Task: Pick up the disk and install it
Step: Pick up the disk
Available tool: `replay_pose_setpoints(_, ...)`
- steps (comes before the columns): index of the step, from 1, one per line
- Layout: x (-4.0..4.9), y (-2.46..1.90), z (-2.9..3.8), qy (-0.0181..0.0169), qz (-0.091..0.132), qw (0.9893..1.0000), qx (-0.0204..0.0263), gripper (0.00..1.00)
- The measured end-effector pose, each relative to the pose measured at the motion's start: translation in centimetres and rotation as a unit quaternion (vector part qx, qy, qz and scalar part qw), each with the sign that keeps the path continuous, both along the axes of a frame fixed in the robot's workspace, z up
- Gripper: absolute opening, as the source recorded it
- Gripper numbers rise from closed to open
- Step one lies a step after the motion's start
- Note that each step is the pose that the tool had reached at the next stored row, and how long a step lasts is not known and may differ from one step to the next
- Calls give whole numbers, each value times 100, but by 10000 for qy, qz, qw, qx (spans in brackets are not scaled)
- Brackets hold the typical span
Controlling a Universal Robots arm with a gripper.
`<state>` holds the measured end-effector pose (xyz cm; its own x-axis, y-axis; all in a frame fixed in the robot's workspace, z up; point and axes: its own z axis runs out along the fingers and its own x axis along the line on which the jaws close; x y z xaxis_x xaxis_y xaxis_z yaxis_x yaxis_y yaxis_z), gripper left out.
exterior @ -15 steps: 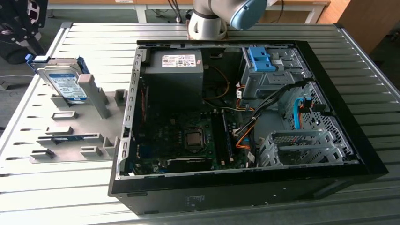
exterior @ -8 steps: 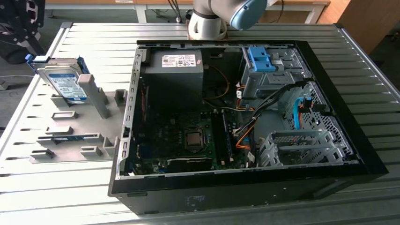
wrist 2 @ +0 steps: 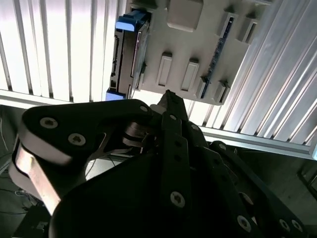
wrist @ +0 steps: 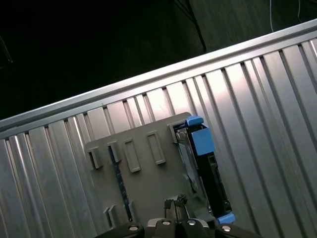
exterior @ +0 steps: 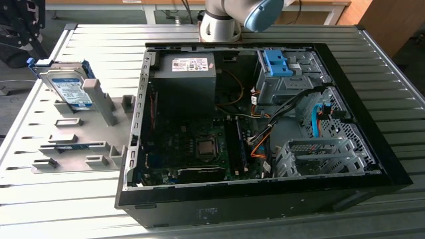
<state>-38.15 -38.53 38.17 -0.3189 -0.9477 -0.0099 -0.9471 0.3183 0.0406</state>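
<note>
The disk [exterior: 66,89] is a silver drive with a white-and-blue label in a blue caddy. It stands on edge in a slot of the grey holder plate [exterior: 99,129] at the exterior view's left. My gripper [exterior: 21,27] hangs dark above the table's far left corner, close to the disk. In the second wrist view the gripper [wrist 2: 168,94] is shut with nothing in it, and the disk [wrist 2: 126,54] lies edge-on beyond the tips. In the first wrist view the gripper [wrist: 177,201] points at the holder plate [wrist: 138,183], beside the disk [wrist: 203,168].
An open computer case [exterior: 371,149] lies on the ribbed metal table [exterior: 66,209]. Inside it are a dark power-supply box [exterior: 186,79], a bare blue bracket [exterior: 275,62] on the drive bay, and cables. A thin circuit strip [exterior: 66,148] stands in the holder plate.
</note>
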Motion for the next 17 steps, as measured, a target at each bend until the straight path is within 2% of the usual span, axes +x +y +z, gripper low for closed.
replay_pose_setpoints(3, 0, 0, -2, -4, 110, 9999, 3, 11)
replay_pose_setpoints(9, 0, 2, -6, -6, 112, 9999, 5, 11)
replay_pose_setpoints(13, -15, 63, -21, -5, 111, 9999, 10, 11)
replay_pose_setpoints(17, -126, 142, -49, -10, 112, 9999, 10, 11)
